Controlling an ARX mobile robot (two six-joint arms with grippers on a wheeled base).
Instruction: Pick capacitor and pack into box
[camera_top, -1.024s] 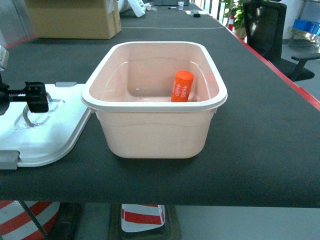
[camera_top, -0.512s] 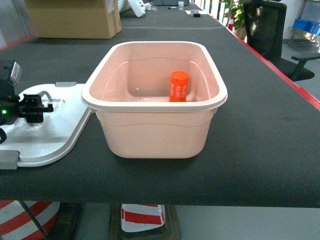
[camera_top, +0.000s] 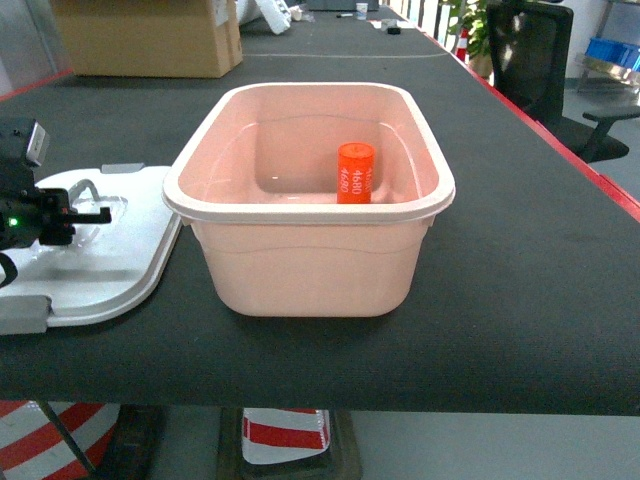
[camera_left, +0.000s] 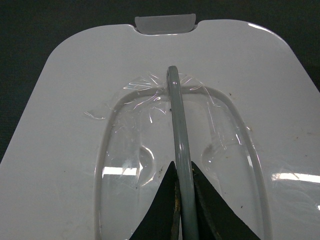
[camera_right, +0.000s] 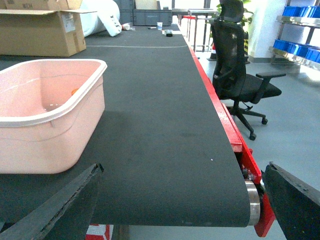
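1. One capacitor (camera_top: 355, 172) stands upright inside the box (camera_top: 300, 262), centre of the head view, right of the tub's middle.
2. Its lid (camera_top: 100, 262) lies flat at lower left, just left of the box's left wall.
3. Left gripper (camera_left: 183, 189) is clenched on the lid's handle (camera_left: 176, 115), which runs lengthwise away from the fingers.
4. Right gripper (camera_right: 182, 197) hangs spread wide, lower right, well apart from the box.
5. Closing likely means carrying the lid rightward.

You see the orange capacitor (camera_top: 355, 172) standing upright inside the open peach-pink box (camera_top: 310, 262), toward its right side; the box's white lid (camera_top: 110, 265) lies flat just left of it.
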